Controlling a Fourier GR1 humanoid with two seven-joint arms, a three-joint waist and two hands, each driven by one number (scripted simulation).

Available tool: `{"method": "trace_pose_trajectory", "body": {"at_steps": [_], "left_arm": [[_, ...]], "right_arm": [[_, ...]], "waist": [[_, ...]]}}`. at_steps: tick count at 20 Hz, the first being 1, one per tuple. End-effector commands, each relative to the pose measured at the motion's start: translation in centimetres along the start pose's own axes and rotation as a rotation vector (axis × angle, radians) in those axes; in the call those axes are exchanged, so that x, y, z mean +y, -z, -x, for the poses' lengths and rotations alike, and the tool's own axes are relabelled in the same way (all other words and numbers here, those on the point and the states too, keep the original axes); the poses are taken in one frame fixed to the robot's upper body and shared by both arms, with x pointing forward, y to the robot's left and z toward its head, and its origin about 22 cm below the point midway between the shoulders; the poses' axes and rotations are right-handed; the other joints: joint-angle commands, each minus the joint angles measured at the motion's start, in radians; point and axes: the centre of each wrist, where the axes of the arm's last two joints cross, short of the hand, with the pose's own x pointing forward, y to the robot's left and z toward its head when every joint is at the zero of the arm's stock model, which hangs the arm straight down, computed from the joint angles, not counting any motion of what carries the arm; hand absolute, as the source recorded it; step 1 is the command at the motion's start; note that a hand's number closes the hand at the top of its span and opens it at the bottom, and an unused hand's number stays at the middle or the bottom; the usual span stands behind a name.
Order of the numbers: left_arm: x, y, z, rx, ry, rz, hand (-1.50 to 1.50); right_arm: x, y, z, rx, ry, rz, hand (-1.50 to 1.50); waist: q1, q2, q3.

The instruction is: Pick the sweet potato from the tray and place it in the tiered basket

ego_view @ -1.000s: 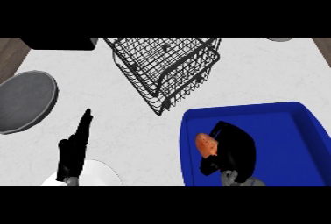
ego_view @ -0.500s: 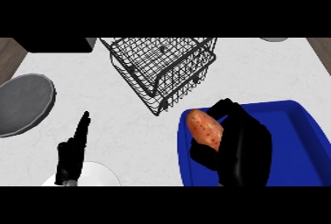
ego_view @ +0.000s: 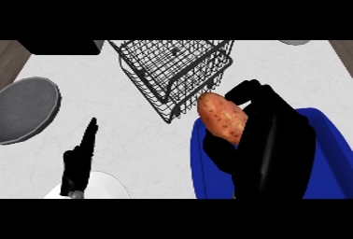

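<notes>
My right hand (ego_view: pixel 272 140) is curled round the orange-brown sweet potato (ego_view: pixel 222 116) and holds it up above the left part of the blue tray (ego_view: pixel 201 161). The potato's upper end shows past the fingers, close to the near corner of the black wire tiered basket (ego_view: pixel 176 70), which stands at the top middle of the counter. My left hand (ego_view: pixel 77 163) rests at the lower left with straight fingers pointing up, holding nothing.
A grey round plate (ego_view: pixel 24 109) lies at the left edge. A white plate (ego_view: pixel 103 186) shows under my left hand at the bottom. A dark object (ego_view: pixel 59 45) sits at the top left, and a grey item (ego_view: pixel 296 42) at the top right.
My right hand has risen out of the tray with the sweet potato and moved up toward the basket. The left hand has stayed in place.
</notes>
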Motion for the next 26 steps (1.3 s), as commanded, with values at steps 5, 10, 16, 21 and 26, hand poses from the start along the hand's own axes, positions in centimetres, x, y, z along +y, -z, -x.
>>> {"method": "trace_pose_trajectory", "body": {"at_steps": [5,10,16,21,26], "left_arm": [[-0.7,-0.5,1.2,0.035,-0.001,0.027,0.00],[-0.2,0.6,0.5,0.034,-0.006,0.033,0.00],[-1.3,-0.1,0.8,0.032,0.015,0.035,0.00],[0.5,0.6,-0.4,0.017,0.002,0.029,0.00],[-1.5,0.1,-0.3,0.025,0.002,0.052,0.00]], "right_arm": [[-1.5,4.0,-3.8,0.252,-0.076,0.043,1.50],[-2.1,7.1,-5.9,0.297,-0.069,0.054,1.50],[0.3,10.6,-8.5,0.318,-0.092,-0.026,1.50],[2.2,12.6,-10.5,0.296,-0.125,-0.072,1.50],[5.9,14.4,-9.5,0.334,-0.156,-0.103,1.50]], "waist": [[0.026,0.011,-0.006],[0.026,0.016,-0.004],[0.045,0.025,-0.002],[0.052,0.026,-0.002],[0.049,0.031,-0.001]]}}
